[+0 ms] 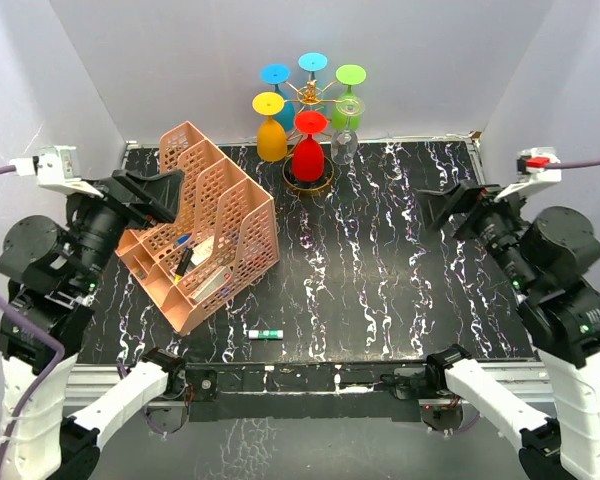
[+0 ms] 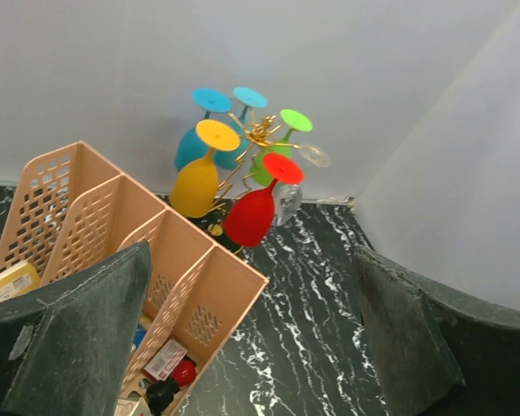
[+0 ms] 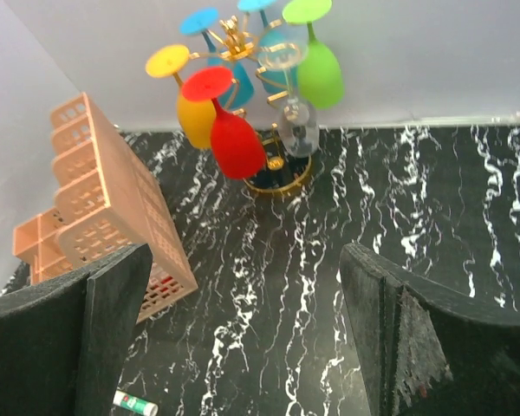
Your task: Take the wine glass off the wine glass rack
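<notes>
Both arms sat at their own sides of the black, white-veined marble-look table [image 1: 400, 270]. The left gripper [image 1: 148, 192] hung over the pink plastic mesh file organizer [image 1: 220, 225]. In its wrist view we saw the jaws spread wide with nothing between them. The right gripper [image 1: 458, 208] was over bare table on the right, jaws also wide and empty.

The thin gold wire wine glass rack [image 1: 309, 96] stood at the far edge, about centre, ring base on the table, well apart from both grippers. We counted six glasses hanging from it, bowls down, feet up in the loops:
- red wine glass [image 1: 308, 157], nearest us
- yellow wine glass [image 1: 271, 138], left of the red
- clear wine glass [image 1: 344, 143], right of the red
- green wine glass [image 1: 351, 74], behind the clear one
- blue wine glass [image 1: 275, 73] and teal wine glass [image 1: 313, 61], at the back

None was off the rack. A small green-and-white tube [image 1: 264, 334] lay near the front edge, just in front of the organizer.
</notes>
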You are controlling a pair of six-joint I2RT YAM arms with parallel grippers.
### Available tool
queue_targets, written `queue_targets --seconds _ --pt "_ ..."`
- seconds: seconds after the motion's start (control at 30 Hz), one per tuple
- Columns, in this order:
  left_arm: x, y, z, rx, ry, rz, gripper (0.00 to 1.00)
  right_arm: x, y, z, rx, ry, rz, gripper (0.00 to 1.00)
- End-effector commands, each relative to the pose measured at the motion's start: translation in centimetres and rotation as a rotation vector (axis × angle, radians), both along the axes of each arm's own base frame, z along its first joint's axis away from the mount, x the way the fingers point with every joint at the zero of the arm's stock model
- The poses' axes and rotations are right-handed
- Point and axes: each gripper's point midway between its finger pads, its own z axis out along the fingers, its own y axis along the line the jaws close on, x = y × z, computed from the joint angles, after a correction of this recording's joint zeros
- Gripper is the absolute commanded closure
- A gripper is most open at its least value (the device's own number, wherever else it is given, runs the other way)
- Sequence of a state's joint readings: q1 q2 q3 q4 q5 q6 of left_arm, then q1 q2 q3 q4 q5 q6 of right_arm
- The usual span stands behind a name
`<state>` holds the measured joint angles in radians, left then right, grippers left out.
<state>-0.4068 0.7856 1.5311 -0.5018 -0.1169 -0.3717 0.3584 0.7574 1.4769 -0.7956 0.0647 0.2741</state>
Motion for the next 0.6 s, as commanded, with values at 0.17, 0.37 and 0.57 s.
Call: queue_targets --seconds 0.17,0.37,0.57 --pt "4.1 0.9 -4.0 -0.027 0.066 0.078 0.03 5.0 0.4 -6.6 0.002 0.138 -0.065 0.01" --pt "6.6 1.5 -6.6 -0.026 0.14 0.103 0.03 7.5 0.4 -11.8 0.008 0.252 -0.096 0.01" --pt "8.5 1.0 -7.2 -0.041 0.193 0.061 0.03 9.5 0.2 -15.2 0.028 0.315 -0.136 0.01"
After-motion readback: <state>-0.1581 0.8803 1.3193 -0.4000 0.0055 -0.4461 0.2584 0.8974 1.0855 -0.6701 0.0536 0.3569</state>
